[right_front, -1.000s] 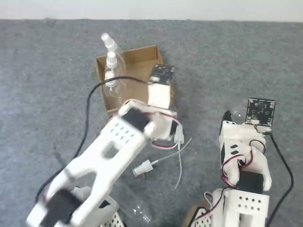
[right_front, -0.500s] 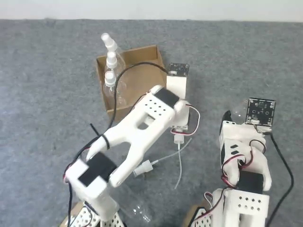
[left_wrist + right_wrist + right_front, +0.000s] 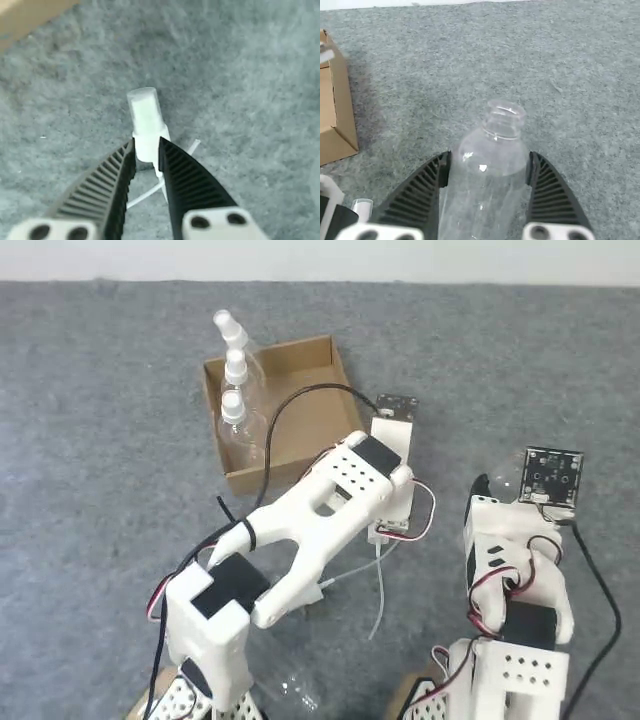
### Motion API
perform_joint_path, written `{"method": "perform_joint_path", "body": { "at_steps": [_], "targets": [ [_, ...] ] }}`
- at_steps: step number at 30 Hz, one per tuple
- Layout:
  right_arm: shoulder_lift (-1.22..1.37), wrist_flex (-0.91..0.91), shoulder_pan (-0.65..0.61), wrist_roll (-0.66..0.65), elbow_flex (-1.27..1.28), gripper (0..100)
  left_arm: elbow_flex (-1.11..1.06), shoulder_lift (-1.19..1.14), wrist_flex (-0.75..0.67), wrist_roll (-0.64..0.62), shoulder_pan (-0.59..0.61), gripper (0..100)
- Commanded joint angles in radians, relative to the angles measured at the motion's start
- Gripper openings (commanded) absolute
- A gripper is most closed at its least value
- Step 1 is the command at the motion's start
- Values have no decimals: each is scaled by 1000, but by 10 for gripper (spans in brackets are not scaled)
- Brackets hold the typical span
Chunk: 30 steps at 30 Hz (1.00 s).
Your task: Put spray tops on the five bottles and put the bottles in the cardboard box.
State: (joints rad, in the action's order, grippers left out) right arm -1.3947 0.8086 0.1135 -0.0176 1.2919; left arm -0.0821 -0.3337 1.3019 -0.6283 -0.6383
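Your left gripper (image 3: 146,145) is about to clamp the spray top (image 3: 144,107), likely light and slick, below its head, and your right gripper (image 3: 489,165) hugs the seemingly thin, crushable bottle (image 3: 501,125) at its shoulder, so squeeze neither hard.

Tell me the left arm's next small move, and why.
Probably settle the fingers around the spray top and close on it. The left gripper is at the spray top but not yet closed on it, and the right gripper holds the bottle, which has no top on yet.
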Motion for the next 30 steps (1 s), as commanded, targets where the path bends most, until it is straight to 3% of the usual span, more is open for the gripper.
{"method": "perform_joint_path", "body": {
  "at_steps": [1,6,18,21,26,30],
  "targets": [
    [-25,-28,12,3,-15,110,45,11,-12,-31,12,130],
    [-25,-28,12,3,-15,110,24,11,-12,-31,12,227],
    [-25,-25,12,3,-15,110,51,-138,-37,-31,14,227],
    [-25,-25,12,3,-15,110,85,-141,5,-31,15,180],
    [-25,-25,12,3,-14,110,90,-146,2,-29,15,6],
    [-25,-27,12,3,-14,110,90,-137,14,-29,15,12]
  ]
}}
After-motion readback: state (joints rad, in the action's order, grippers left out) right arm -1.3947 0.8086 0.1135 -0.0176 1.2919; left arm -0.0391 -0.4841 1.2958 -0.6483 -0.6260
